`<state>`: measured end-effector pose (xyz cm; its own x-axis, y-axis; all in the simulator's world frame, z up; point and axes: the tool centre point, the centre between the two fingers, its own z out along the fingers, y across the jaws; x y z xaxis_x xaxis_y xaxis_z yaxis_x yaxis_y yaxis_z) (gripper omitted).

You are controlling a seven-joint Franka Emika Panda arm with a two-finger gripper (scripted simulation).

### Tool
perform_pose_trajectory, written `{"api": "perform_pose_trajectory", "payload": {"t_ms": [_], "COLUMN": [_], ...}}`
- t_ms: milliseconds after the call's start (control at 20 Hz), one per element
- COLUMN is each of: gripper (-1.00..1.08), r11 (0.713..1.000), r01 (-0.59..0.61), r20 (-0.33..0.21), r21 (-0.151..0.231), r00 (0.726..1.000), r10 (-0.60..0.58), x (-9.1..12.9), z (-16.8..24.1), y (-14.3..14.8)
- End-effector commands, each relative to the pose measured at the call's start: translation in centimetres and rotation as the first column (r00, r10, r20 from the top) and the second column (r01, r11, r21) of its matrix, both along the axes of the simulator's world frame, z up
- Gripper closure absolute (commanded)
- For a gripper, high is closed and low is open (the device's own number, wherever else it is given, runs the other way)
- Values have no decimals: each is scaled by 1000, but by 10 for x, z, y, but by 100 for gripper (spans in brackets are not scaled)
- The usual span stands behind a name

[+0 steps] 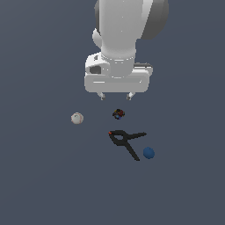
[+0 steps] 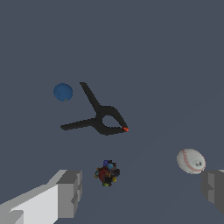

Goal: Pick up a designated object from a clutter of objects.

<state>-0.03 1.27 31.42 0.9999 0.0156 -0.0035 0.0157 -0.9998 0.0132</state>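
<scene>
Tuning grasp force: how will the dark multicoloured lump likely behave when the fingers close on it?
The dark multicoloured lump looks knobbly and roughly cube-like, so it probably sits still rather than rolling like the off-white ball. Its bumpy surface may let flat fingers seat unevenly, so it could twist. It is tiny, likely light. The gripper is open above it.

Target lump: tiny dark cube-ish blob w/ red, blue, orange specks; on the grey floor, apart from the rest.
Off-white ball: red stitching, off to exterior view's left of lump.
Clamp: black, scissor-like, red tip, lying flat near lump.
Blue ball: plain, just beside a clamp handle.
</scene>
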Motion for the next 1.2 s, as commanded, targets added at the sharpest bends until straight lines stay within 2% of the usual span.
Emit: {"api": "perform_pose_trajectory", "payload": {"t_ms": [0, 450, 850, 1150], "gripper": [-92, -92, -92, -92], "r11": [1000, 999, 999, 1000], "r01": [0, -22, -18, 21], "r20": [0, 14, 14, 15], "r21": [0, -27, -26, -23], "r00": [1000, 1000, 1000, 1000], "r10": [0, 22, 19, -21], "x": [0, -1, -1, -4], "z": [0, 7, 5, -11], "y": [0, -4, -3, -1]}}
